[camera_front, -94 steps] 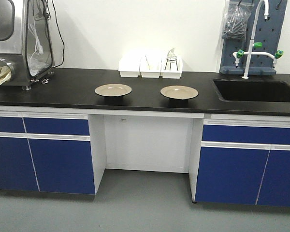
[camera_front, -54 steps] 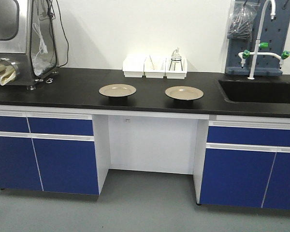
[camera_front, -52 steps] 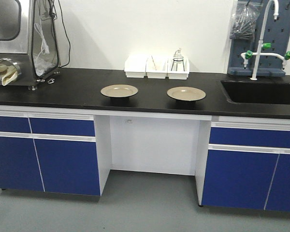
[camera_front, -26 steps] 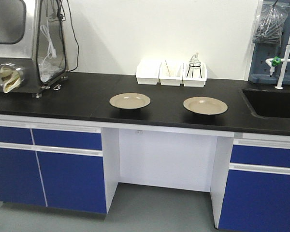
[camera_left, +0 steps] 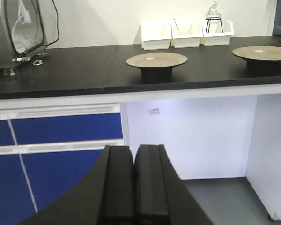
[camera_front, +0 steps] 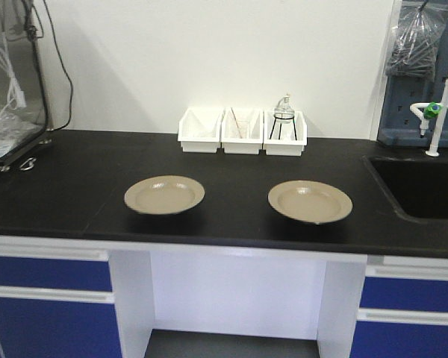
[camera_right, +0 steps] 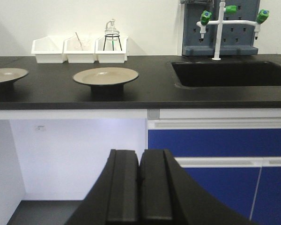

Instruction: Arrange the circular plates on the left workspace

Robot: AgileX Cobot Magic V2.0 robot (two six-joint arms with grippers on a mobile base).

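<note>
Right now the left round glossy tan plate point(camera_front: 164, 195) and the right round glossy tan plate point(camera_front: 310, 201) both lie face up on the flat matte black benchtop point(camera_front: 67, 175). They are well apart from each other, and the right one is nearer the recessed black sink basin point(camera_front: 422, 186). 3 white plastic bins point(camera_front: 243, 131) stand in a row against the wall behind them.

We see the left black gripper point(camera_left: 134, 154) and the right black gripper point(camera_right: 139, 157) hanging below bench height, out in front of the cabinets. Each has its jaws pressed together with nothing between them, and neither is near a plate.

We judge the plates to be stiff, fairly light, slick on the glazed face and liable to chip if dropped. In the wrist views each rim overhangs a narrow dark foot, so the near rim offers the best hold: 1 finger over the lip and 1 under it. A pinch on the flat face would likely slide.
</note>
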